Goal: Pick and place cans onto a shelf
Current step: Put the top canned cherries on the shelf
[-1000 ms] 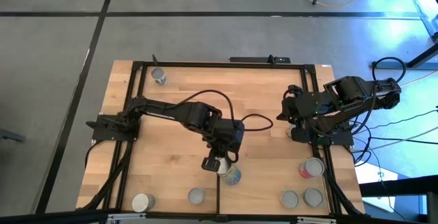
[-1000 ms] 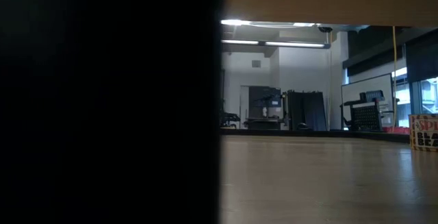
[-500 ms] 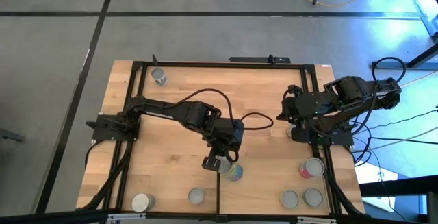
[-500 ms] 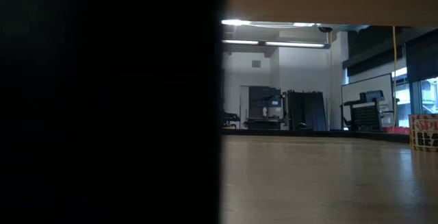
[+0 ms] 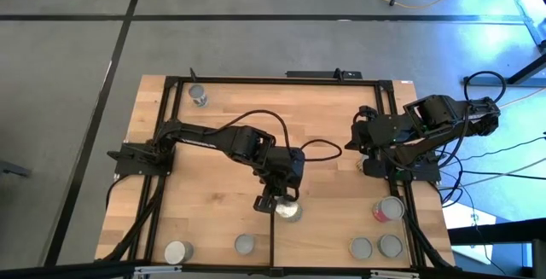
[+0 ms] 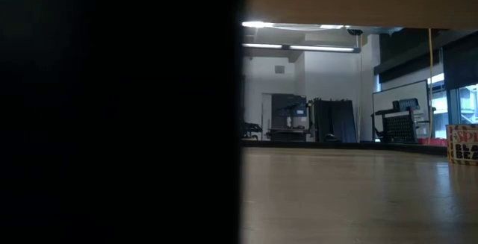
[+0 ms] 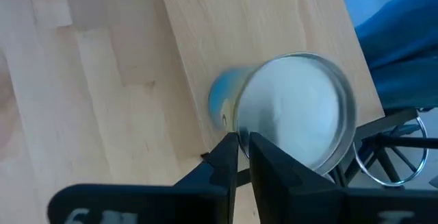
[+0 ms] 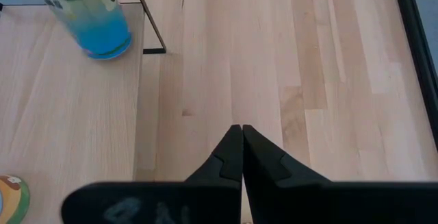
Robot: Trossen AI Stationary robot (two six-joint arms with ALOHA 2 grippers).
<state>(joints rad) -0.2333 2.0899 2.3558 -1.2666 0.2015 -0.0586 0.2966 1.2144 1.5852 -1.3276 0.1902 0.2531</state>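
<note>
now, left gripper point(image 5: 277, 202): it is hovering over the middle of the table's near half, its arm reaching in from the left side; the jaws are standing slightly parted with nothing between them.
blue-sided can point(image 5: 288, 212): it is sitting just beyond the left gripper's tips, released; in the left wrist view this can point(image 7: 291, 111) is standing on the paler panel, close to that panel's long edge.
shelf point(image 5: 333, 219): it is occupying the near right part of the table point(image 5: 213, 177), with a thin black strip running along its left edge; the blue-sided can is resting just inside that strip.
right gripper point(image 5: 354, 142): it is waiting folded back at the table's right side, jaws clenched together on nothing, pointing over bare wood.
other cans: one point(image 5: 198, 96) is standing alone near the far left corner; two point(image 5: 178, 251) point(image 5: 245, 244) are lining the near edge left of the strip; two more point(image 5: 361, 247) point(image 5: 390, 245) are crowding the near right edge, touching or almost touching; a red-pink-sided can point(image 5: 391, 208) is sitting close to the right edge.
open room: the table's centre and the shelf's middle are lying bare between the two arms.
low view: a dark mass is blocking its left half.
</note>
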